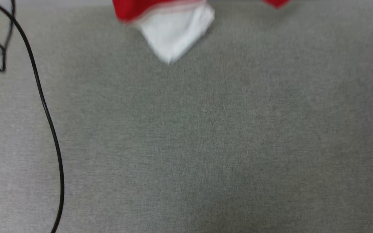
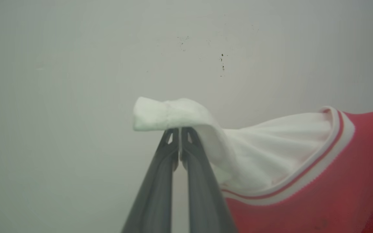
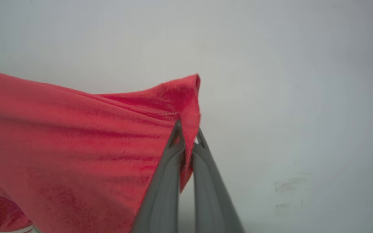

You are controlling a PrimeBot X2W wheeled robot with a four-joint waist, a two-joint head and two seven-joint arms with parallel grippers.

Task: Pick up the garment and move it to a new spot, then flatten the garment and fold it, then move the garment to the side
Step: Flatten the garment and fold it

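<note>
Garment (image 1: 172, 36) strung along top edge, sleeve corner pointing down. Left tool (image 2: 180, 130) and right tool (image 3: 188, 131) each clamped on it; grey table (image 1: 206, 145) open below

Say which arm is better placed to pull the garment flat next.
Right, probably: the garment sits deep between the fingers of the right gripper; the left gripper pinches only the edge of the white sleeve.

Found garment (image 1: 173, 35) cropped at 12 o'clock in head view, all edges motion-blurred. Found black cable (image 1: 44, 103) cut at 7 and 10 o'clock. Found left gripper (image 2: 179, 130) tips tucked under white sleeve fold; right gripper (image 3: 188, 134) tips partly buried in red cloth.
</note>
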